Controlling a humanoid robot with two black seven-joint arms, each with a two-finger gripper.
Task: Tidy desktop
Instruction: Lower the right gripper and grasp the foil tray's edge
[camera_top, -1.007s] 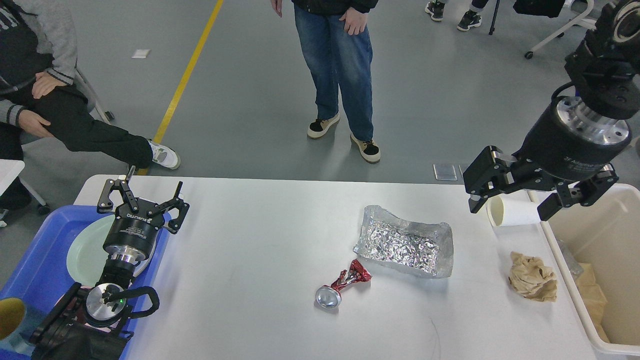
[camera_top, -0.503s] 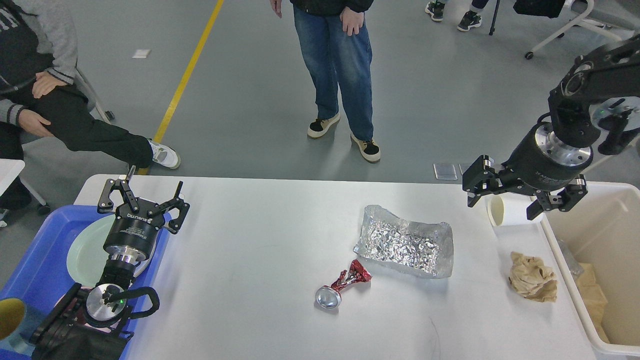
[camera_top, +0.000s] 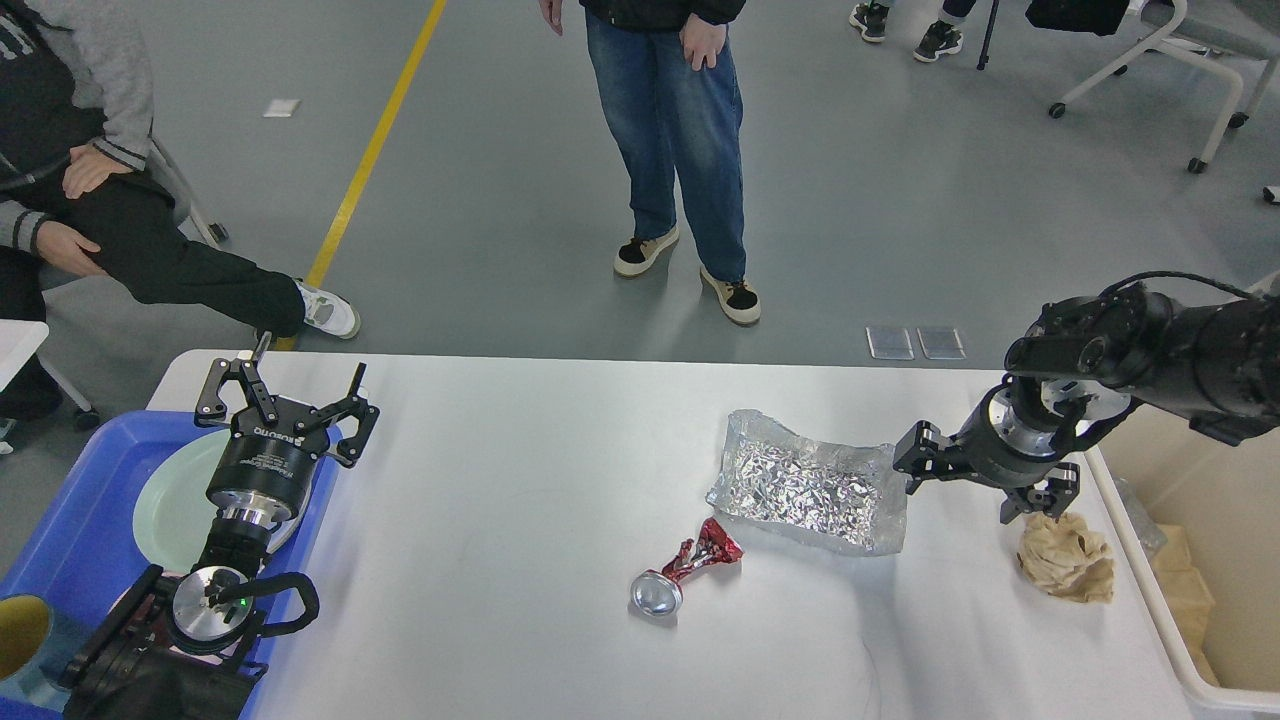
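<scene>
A wide white desk (camera_top: 520, 520) is filling the lower view, still carrying litter: a crumpled foil sheet (camera_top: 810, 492), a crushed red can (camera_top: 685, 575) and a tan paper wad (camera_top: 1066, 555) near the bin (camera_top: 1200, 560) at right. All three are looking light and easily dented; the wad is soft, best pinched across its bulk. The right end effector (camera_top: 985, 485), fingers apart, is well above the desk between the foil and the wad, having dropped from higher over a white cup, now hidden. The left end effector (camera_top: 285, 400), fingers apart, is staying over the blue tray (camera_top: 70, 520).
</scene>
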